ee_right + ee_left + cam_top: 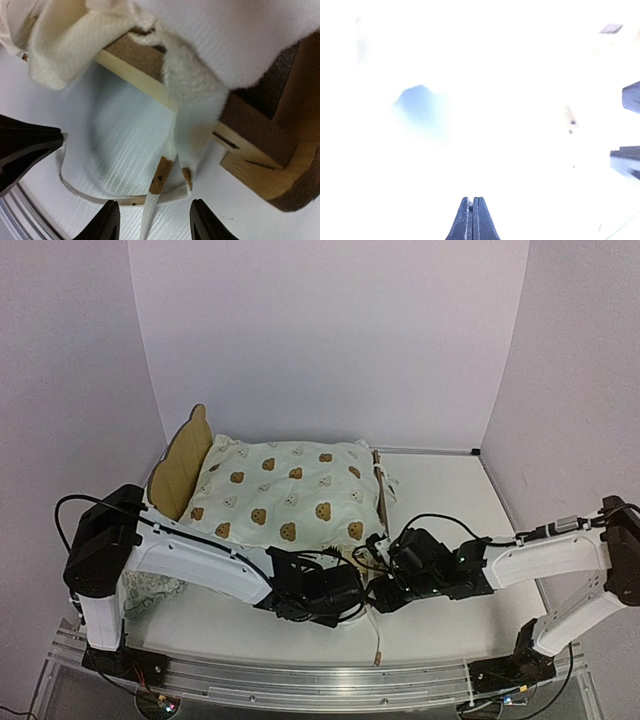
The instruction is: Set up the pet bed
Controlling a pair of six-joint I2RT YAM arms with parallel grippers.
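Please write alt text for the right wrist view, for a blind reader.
The open right claw points at a cream tie lying on the white table, beside a wooden corner of the pet bed, draped with a cream cover.

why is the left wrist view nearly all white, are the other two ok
left wrist view: blown out to white, the shut left hand tips, a bluish smudge and the right hand's dark fingers show; right wrist view: fair exposure, pet bed corner and tie slightly soft; top external view: evenly lit, sharp

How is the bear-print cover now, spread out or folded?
Spread out: the cover lies open across the pet bed, reaching its footboard.
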